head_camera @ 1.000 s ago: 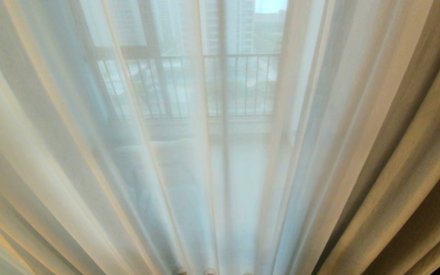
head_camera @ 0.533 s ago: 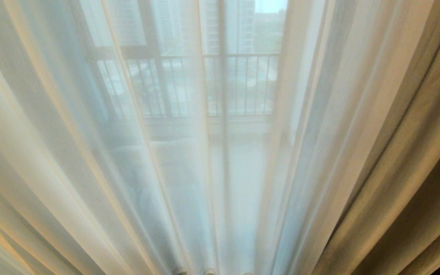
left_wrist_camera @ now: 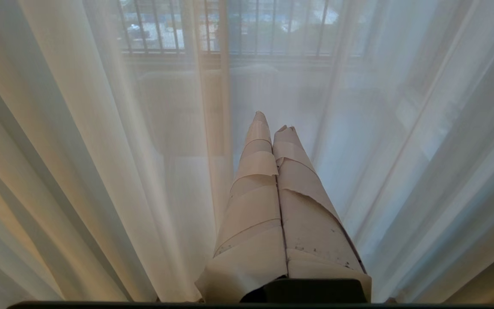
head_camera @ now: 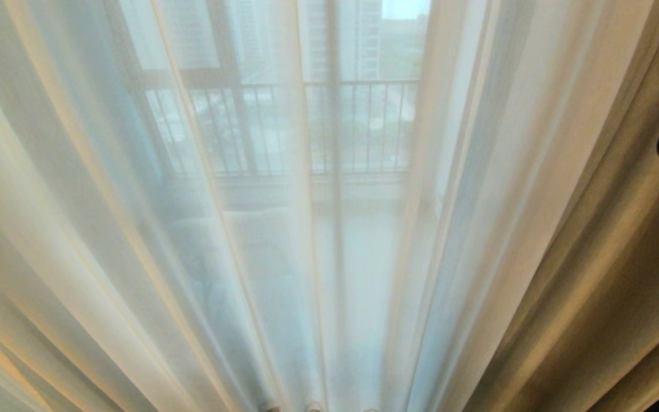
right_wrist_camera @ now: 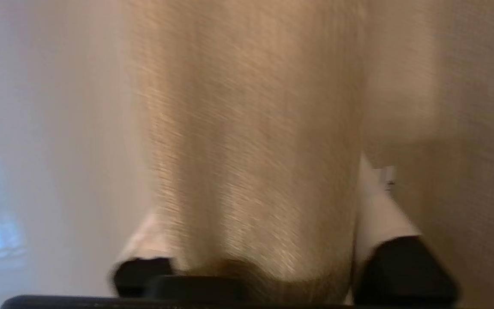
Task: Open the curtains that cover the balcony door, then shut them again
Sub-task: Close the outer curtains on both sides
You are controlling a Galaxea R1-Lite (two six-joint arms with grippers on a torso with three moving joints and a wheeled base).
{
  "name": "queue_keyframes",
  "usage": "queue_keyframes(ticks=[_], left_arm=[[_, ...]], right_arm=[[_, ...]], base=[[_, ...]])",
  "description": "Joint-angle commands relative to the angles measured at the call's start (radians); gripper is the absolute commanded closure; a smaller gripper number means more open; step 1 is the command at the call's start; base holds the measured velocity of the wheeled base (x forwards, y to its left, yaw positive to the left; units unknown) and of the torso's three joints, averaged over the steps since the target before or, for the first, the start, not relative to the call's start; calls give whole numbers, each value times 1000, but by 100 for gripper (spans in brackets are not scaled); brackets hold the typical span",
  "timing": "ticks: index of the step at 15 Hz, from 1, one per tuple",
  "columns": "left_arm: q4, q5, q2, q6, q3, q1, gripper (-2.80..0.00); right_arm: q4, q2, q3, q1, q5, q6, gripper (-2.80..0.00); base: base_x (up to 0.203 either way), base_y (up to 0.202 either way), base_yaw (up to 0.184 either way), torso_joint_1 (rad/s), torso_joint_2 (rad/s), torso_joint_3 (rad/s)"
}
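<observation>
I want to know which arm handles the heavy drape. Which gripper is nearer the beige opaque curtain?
Right. The right gripper straddles a fold of the beige opaque curtain, one finger on either side. The left gripper points at the white sheers, apart from the beige fabric.

The only ground I can make out from here is the balcony floor [head_camera: 364, 257], seen dimly through the sheers [head_camera: 106, 229]. It shows as a pale, even strip running away from me to the foot of the railing [head_camera: 358, 126]. On its left half sits a low, whitish bulk [head_camera: 238, 234], too blurred behind the cloth for me to tell what it is. The sheers run down past the lower edge of my head view, so where they meet the room's floor is hidden from me.
</observation>
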Motion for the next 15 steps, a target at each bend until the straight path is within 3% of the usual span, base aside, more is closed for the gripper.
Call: queue_keyframes(ticks=[1, 6, 15], left_arm=[[0, -1, 0, 0, 1, 0, 0], [0, 0, 0, 0, 1, 0, 0], [0, 0, 0, -2, 1, 0, 0]], right_arm=[[-5, -25, -4, 0, 50, 3, 0], [-5, -95, -12, 61, 74, 68, 0], [-2, -179, -14, 275, 71, 46, 0]], base=[[0, 0, 0, 0, 0, 0], [0, 0, 0, 0, 0, 0], [0, 0, 0, 0, 0, 0]])
